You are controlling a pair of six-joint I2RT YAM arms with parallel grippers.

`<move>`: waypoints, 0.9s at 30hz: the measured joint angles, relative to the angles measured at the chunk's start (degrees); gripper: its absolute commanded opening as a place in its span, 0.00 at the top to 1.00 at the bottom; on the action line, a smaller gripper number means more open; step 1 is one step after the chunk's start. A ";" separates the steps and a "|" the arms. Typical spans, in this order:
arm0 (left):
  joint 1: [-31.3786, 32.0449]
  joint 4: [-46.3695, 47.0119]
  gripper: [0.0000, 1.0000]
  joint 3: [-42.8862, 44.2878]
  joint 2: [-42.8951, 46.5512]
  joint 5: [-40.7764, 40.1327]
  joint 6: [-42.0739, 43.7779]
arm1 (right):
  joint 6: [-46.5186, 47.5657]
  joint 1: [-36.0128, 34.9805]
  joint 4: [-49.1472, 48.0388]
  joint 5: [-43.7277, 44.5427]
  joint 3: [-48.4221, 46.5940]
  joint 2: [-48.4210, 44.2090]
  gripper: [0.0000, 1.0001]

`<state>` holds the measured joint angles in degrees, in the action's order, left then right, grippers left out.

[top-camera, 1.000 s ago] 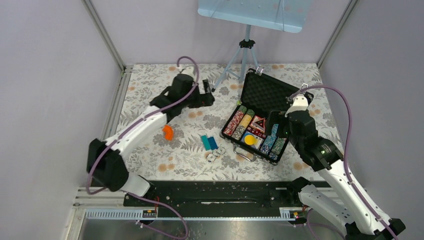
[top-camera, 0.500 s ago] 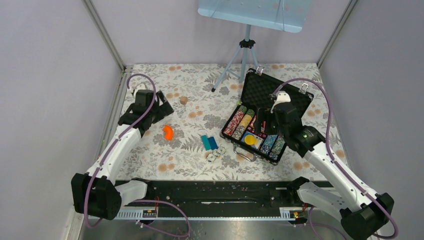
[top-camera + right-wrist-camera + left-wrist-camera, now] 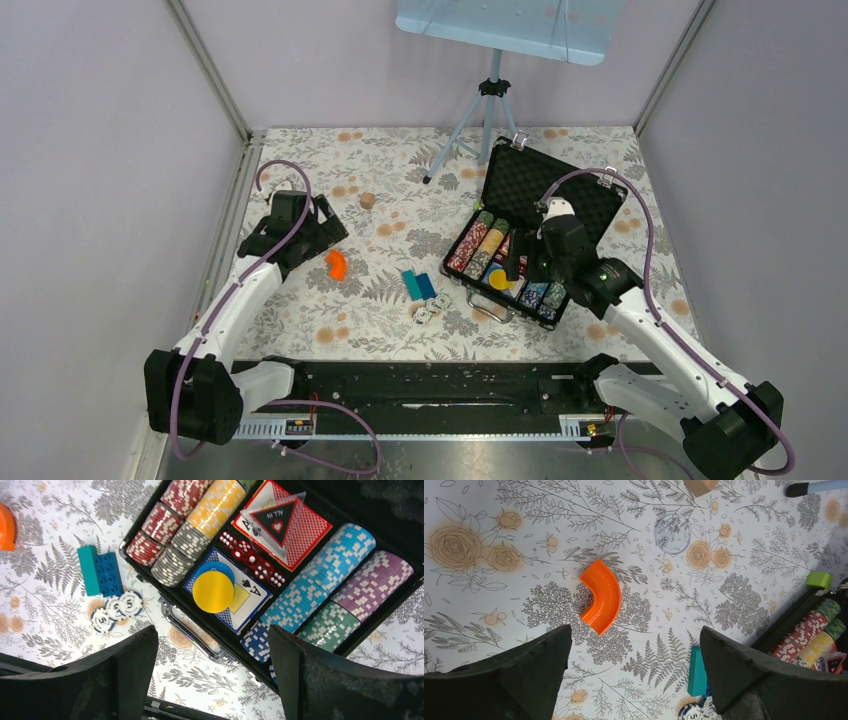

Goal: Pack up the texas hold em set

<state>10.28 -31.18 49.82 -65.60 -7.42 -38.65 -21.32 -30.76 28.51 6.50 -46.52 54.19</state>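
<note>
Both arms have shifted: the left gripper [image 3: 325, 228] has swung back from the far middle of the table to its left side, and the right gripper [image 3: 520, 258] has come in over the briefcase [image 3: 530, 185], which lies open on the right half.

Both pincers stand wide apart, holding nothing.

I judge the packing well along: chip rows [image 3: 200, 525], dice [image 3: 247, 555] and yellow disc [image 3: 213, 591] sit in the tray. Three loose chips [image 3: 116, 611] remain outside, just beside the blue bricks [image 3: 102, 572]; closing and latching come after.

My right wrist view shows those chips sharply, while overhead they blur. Only the left wrist view shows the orange curved piece [image 3: 600, 596] closely.
</note>
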 measured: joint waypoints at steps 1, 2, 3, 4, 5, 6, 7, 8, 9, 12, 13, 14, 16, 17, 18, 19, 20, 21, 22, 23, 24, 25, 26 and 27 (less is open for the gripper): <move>-0.02 0.37 0.05 -0.35 0.44 0.22 -0.02 | -0.09 0.00 0.31 0.04 0.55 -0.13 0.14; -0.07 0.87 0.07 -0.83 1.05 0.68 -0.02 | -0.15 0.00 0.50 0.07 0.79 -0.15 0.14; -0.11 1.16 0.09 -1.27 1.62 1.20 -0.02 | -0.20 0.00 0.68 0.07 0.94 -0.13 0.16; -0.15 1.40 0.10 -1.60 2.21 1.75 0.00 | -0.33 0.00 0.70 0.09 1.01 -0.13 0.17; -0.15 1.38 0.12 -1.66 2.60 2.56 0.09 | -0.55 0.00 0.68 0.09 1.07 -0.11 0.17; -0.17 1.46 0.14 -1.66 2.80 3.13 0.20 | -0.81 -0.07 0.68 0.11 1.07 0.00 0.18; -0.15 1.75 0.16 -1.66 3.02 3.96 0.39 | -1.07 -0.37 0.55 0.39 1.07 0.28 0.18; -0.15 2.03 0.18 -1.68 3.23 5.03 0.57 | -1.27 -1.09 0.39 1.05 1.07 0.76 0.18; -0.15 2.21 0.19 -1.73 3.34 5.79 0.66 | -1.38 -2.03 0.26 1.57 1.07 1.29 0.18; 0.39 3.13 0.22 -3.15 4.37 8.50 1.01 | -2.10 -6.73 0.07 3.08 1.07 3.89 0.20; 0.81 3.21 0.22 -3.89 4.74 8.87 1.11 | -2.62 -8.04 -0.22 3.06 1.05 4.85 0.21; 1.57 3.21 0.22 -4.70 5.14 9.01 1.20 | -3.28 -9.31 -0.70 3.04 1.05 5.95 0.21; 3.61 3.13 0.22 -6.23 5.88 9.05 1.20 | -4.55 -11.28 -1.57 3.04 1.05 7.91 0.21; 4.72 3.02 0.22 -6.84 6.27 9.01 1.11 | -5.35 -12.74 -2.29 3.08 0.90 9.57 0.21; 5.64 3.02 0.22 -7.30 6.67 9.01 1.07 | -5.68 -13.49 -2.49 3.04 0.72 10.51 0.21; 6.64 3.06 0.23 -7.82 7.15 8.98 0.79 | -6.12 -14.60 -2.56 3.10 0.33 11.78 0.21; 7.56 3.15 0.23 -8.39 7.67 8.98 0.48 | -6.54 -15.82 -2.78 3.13 -0.33 13.40 0.21; 8.15 3.34 0.24 -8.87 8.13 8.98 0.17 | -6.91 -16.94 -3.04 3.06 -1.03 14.91 0.22; 8.85 3.82 0.24 -9.68 8.70 8.98 -0.17 | -7.30 -18.18 -3.50 3.02 -1.92 16.59 0.23; 9.22 4.07 0.24 -10.25 9.07 9.01 -0.46 | -7.69 -19.15 -4.00 2.82 -2.73 18.10 0.24; 9.60 4.33 0.25 -10.99 9.42 9.01 -0.61 | -8.20 -20.02 -4.59 2.51 -3.61 19.69 0.25; 9.81 4.39 0.25 -11.65 9.70 9.01 -0.72 | -8.70 -20.50 -5.29 2.16 -4.22 21.03 0.27; 9.92 4.35 0.26 -12.22 9.99 9.03 -0.90 | -9.25 -20.79 -5.90 1.60 -4.81 22.32 0.28; 9.97 4.39 0.27 -12.87 10.27 9.03 -1.05 | -9.77 -20.98 -6.62 1.16 -5.35 23.74 0.28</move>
<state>20.25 -26.79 36.95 -55.33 1.61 -39.70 -31.09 -51.75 21.89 7.66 -51.88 77.93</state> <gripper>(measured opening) 0.752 0.744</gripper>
